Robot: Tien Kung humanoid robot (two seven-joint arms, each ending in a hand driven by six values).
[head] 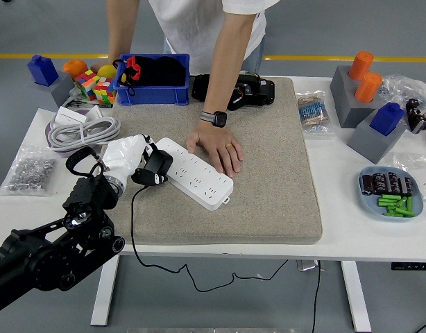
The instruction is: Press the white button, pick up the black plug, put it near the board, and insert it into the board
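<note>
Fingers [140,156] around the black plug [153,168], touching the board [199,173].

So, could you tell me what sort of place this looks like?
Probably a robotics lab or test workshop: a white table crowded with a blue parts bin, a plate of batteries and a power strip, on grey floor with a yellow line.

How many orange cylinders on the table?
2: both standing in the gray block at the far right, one orange cylinder behind, the other orange cylinder just in front. None seen elsewhere.
</note>
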